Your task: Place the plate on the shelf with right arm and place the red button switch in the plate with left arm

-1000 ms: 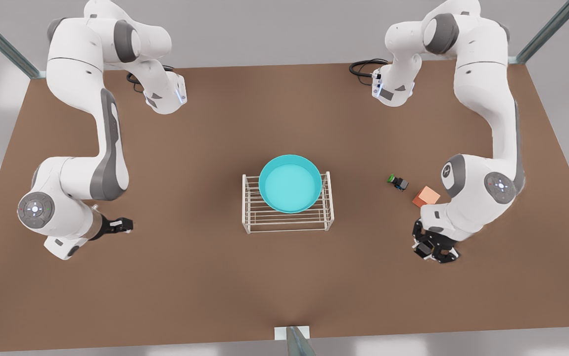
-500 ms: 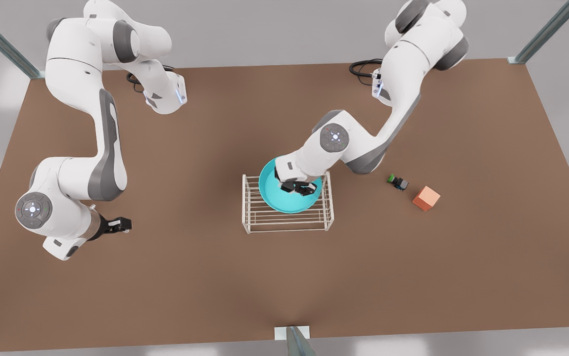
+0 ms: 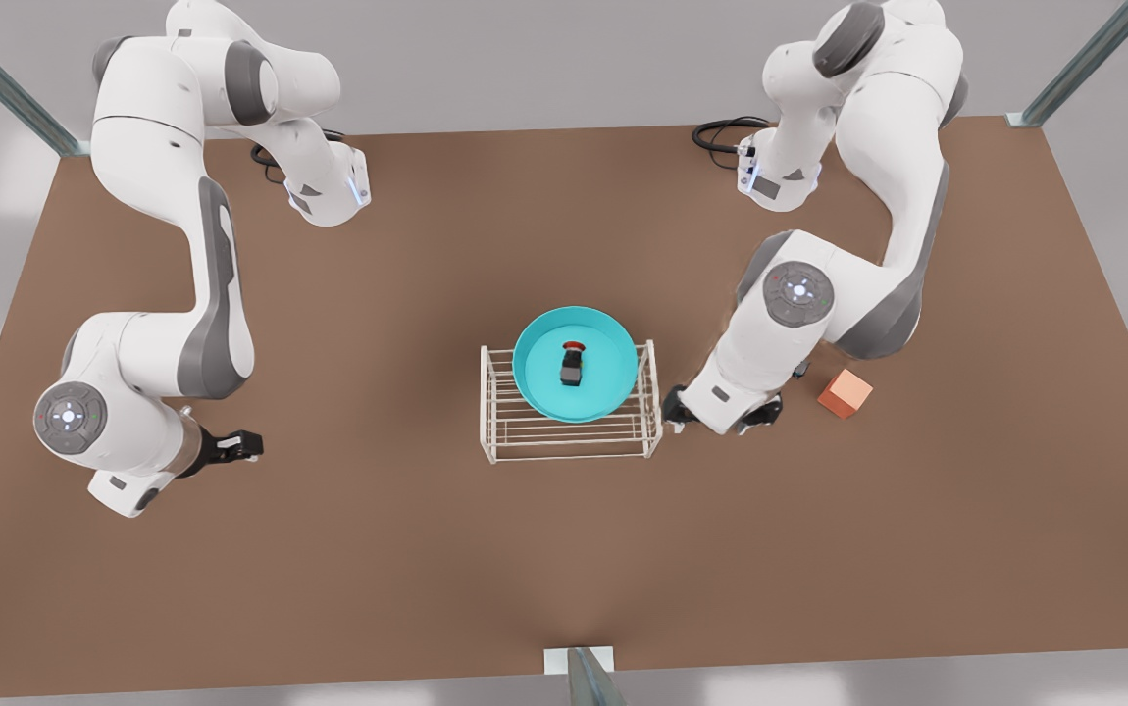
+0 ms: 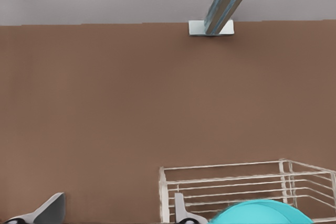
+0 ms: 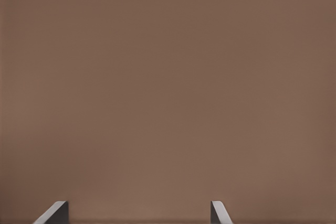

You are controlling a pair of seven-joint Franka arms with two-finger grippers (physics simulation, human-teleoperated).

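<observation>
Tiny black switch with round red cap (image 3: 572, 367) lying inside round turquoise plate (image 3: 535, 382) atop white wire shelf (image 3: 500, 431). Left gripper (image 3: 718, 417) beside shelf, spread wide, empty; right gripper (image 3: 242, 446) waiting, wide, over brown tabletop (image 3: 407, 549).

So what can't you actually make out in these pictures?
Front view: the round turquoise plate covers the white wire rack's top tier.
Left wrist view: the edge cuts off the plate and the open left gripper beside the rack.
Right wrist view: likewise the open right gripper, waiting over the brown table.

Open table (image 3: 564, 549) before the shelf (image 3: 570, 431); left gripper (image 3: 716, 417) and orange cube (image 3: 845, 393) crowding its front-view right side
</observation>
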